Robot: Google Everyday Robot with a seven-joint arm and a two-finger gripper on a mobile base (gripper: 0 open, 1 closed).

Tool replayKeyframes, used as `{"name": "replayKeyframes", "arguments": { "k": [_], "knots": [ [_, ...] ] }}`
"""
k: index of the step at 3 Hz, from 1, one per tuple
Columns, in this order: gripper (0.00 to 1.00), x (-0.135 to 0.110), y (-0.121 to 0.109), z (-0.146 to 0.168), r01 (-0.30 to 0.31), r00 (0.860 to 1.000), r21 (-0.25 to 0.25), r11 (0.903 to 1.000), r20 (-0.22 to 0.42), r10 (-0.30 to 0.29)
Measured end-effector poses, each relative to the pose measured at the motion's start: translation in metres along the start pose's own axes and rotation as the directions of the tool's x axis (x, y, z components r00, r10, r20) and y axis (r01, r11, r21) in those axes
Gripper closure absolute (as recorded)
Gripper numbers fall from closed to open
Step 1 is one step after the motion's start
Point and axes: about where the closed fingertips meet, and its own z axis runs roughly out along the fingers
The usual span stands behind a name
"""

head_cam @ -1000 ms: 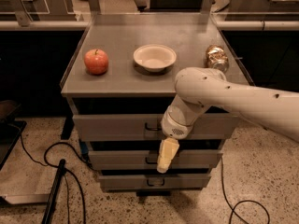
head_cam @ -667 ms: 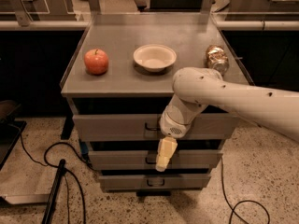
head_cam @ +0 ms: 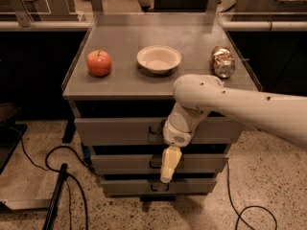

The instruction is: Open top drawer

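Note:
The top drawer point(head_cam: 115, 131) is the uppermost and tallest of three grey metal drawers in a cabinet. Its small dark loop handle point(head_cam: 154, 129) sits at the middle of its front. My white arm comes in from the right and bends down in front of the cabinet. My gripper point(head_cam: 170, 165) is cream-coloured and points downward. It hangs in front of the middle drawer point(head_cam: 124, 163), just below and to the right of the top drawer's handle. The arm's wrist covers part of the top drawer's front right of the handle.
On the cabinet top point(head_cam: 120, 87) stand a red apple point(head_cam: 99, 63), a white bowl point(head_cam: 159, 58) and a shiny can point(head_cam: 222, 61) lying on its side. The bottom drawer point(head_cam: 129, 186) is lowest. Black cables point(head_cam: 29, 159) and a dark pole point(head_cam: 56, 198) lie on the speckled floor at left.
My gripper has dipped very slightly lower in front of the middle drawer. The drawers and the things on top have not moved.

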Motion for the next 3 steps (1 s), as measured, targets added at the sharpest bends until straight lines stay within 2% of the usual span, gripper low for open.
{"name": "replayKeyframes", "arguments": {
  "k": [1, 2, 3],
  "knots": [
    [0.0, 0.004, 0.008, -0.001, -0.008, 1.0, -0.018, 0.9998, -0.009, 0.007],
    [0.0, 0.012, 0.041, -0.024, -0.071, 0.997, -0.056, 0.9959, 0.001, 0.072],
    [0.0, 0.012, 0.041, -0.024, -0.071, 0.997, -0.056, 0.9959, 0.001, 0.072]
  ]
}}
